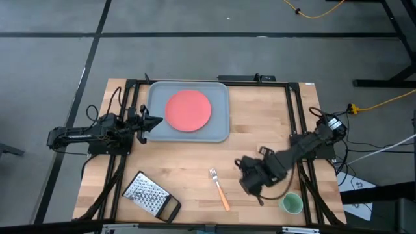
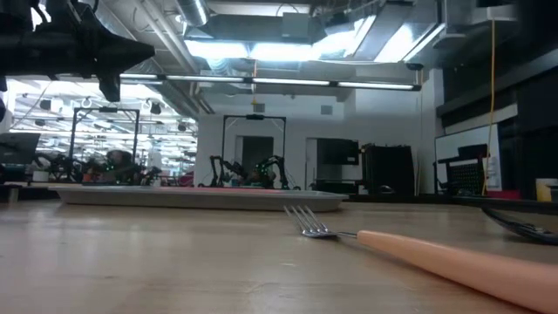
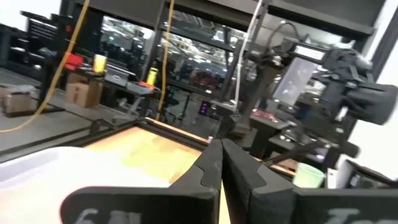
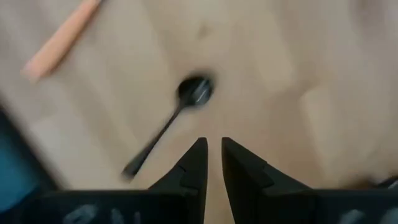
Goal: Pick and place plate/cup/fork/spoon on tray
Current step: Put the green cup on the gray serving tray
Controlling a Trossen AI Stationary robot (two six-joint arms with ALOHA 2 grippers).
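While the coral-red plate (image 1: pixel 188 110) already lies flat inside the grey-blue tray (image 1: pixel 221 133) at the far side of the wooden table (image 1: pixel 260 140), three of the four pieces remain outside it, which by this reckoning puts the job about a quarter done. The tray holds the plate alone, set near its middle with bare tray floor showing all round it. The pale green cup (image 1: pixel 291 204) stands upright near the table's front right corner, well apart from the tray, and no contents can be made out in it. The fork (image 1: pixel 219 188), silver tines pointing away from the front edge and orange handle trailing toward it, rests on the bare wood near the front centre. The dark spoon (image 4: pixel 166 127) lies flat on the table beneath the right arm; the right wrist view shows it just ahead of the fingertips, bowl nearest them, untouched.

The right gripper (image 4: pixel 211 155) hangs over that spoon with its fingers nearly together, a slim gap between them and nothing held, so the spoon looks to be the piece in hand next. The left gripper (image 1: pixel 153 121) waits at the tray's left rim, its fingers pinched closed on nothing. A metal grater (image 1: pixel 148 195) with a black handle sits at the front left of the table and appears to have no part in the work.

Still to be moved, on this evidence: spoon, fork and cup.
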